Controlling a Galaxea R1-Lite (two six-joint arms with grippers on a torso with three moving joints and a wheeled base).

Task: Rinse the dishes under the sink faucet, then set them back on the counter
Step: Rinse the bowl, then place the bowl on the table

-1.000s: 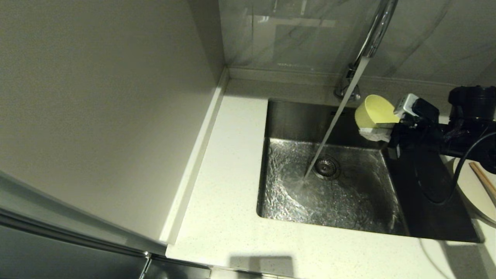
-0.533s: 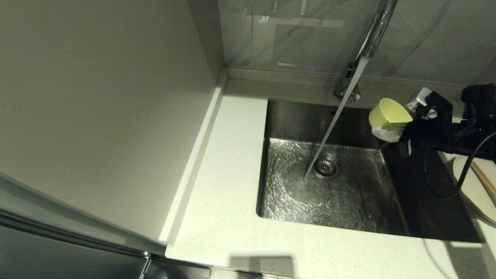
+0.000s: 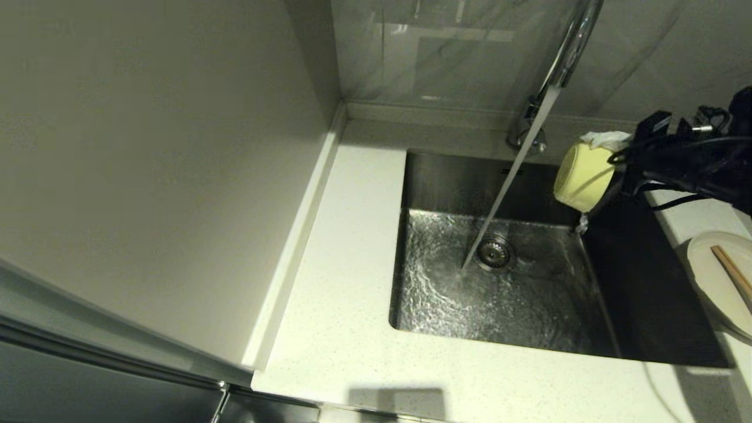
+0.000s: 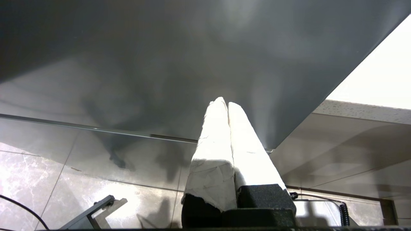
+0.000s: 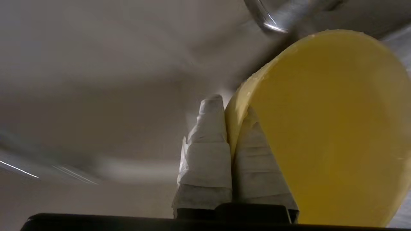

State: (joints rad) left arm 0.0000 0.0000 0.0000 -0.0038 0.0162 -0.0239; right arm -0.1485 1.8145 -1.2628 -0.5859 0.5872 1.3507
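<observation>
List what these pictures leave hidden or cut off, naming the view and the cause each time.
- Faucet: spout top cut by the head view's upper edge.
- Plate and chopsticks: cut by its right edge.
- Bowl interior: turned away there; the right wrist view shows it.
- Left gripper: outside the head view.

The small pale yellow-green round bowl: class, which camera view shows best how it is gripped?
The right wrist view: the right gripper pinches the bowl's rim. The head view shows it sideways; the left wrist view misses it.
</observation>
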